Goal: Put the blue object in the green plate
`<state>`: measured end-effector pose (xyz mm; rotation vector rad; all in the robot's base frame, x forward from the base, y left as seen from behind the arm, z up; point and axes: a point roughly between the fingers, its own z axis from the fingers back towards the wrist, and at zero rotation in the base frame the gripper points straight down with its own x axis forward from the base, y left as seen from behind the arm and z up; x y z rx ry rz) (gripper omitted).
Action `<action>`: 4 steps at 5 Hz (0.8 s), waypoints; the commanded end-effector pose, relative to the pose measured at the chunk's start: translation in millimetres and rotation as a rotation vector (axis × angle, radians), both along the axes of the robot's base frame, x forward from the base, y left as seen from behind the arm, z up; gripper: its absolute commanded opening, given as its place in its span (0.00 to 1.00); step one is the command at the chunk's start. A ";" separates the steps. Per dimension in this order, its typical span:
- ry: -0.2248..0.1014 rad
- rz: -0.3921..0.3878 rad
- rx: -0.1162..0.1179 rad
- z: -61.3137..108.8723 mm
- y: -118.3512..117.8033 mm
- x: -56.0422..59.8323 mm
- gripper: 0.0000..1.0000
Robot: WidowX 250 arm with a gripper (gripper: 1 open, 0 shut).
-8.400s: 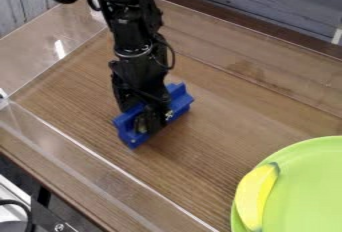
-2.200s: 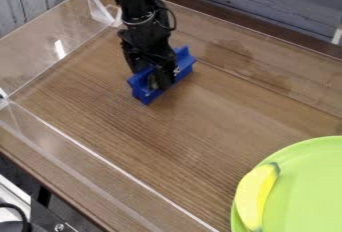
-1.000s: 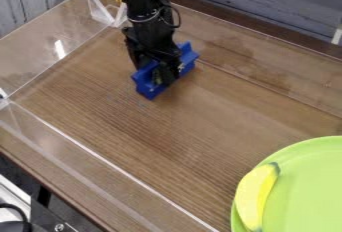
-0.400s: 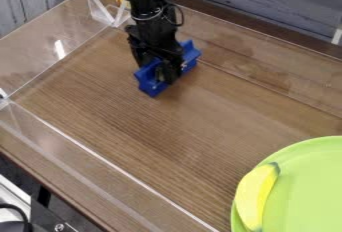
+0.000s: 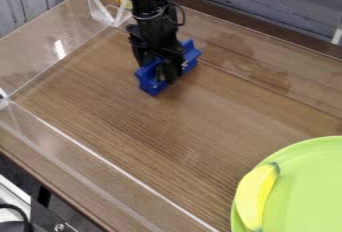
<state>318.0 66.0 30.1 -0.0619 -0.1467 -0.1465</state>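
Note:
The blue object (image 5: 179, 64) is a bright blue elongated block at the upper middle of the wooden table. My black gripper (image 5: 162, 64) comes down from the top and its fingers are shut on the blue block. I cannot tell whether the block rests on the table or is held just above it. The green plate (image 5: 307, 188) is a large lime-green round plate at the bottom right corner, partly cut off by the frame edge, far from the gripper.
A yellow banana-like item (image 5: 255, 195) lies on the plate's left rim. A clear plastic wall (image 5: 40, 46) runs along the table's left and front sides. A grey plank wall (image 5: 267, 1) stands at the back.
The gripper with the blue block has moved up and to the right, away from the front of the table; in the last half second it barely moved.

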 end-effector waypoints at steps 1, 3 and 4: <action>0.000 -0.024 0.002 0.5 -7.1 2.4 0.00; 0.006 -0.030 0.001 0.5 -9.9 3.8 0.00; 0.009 -0.032 0.001 0.5 -11.3 4.5 0.00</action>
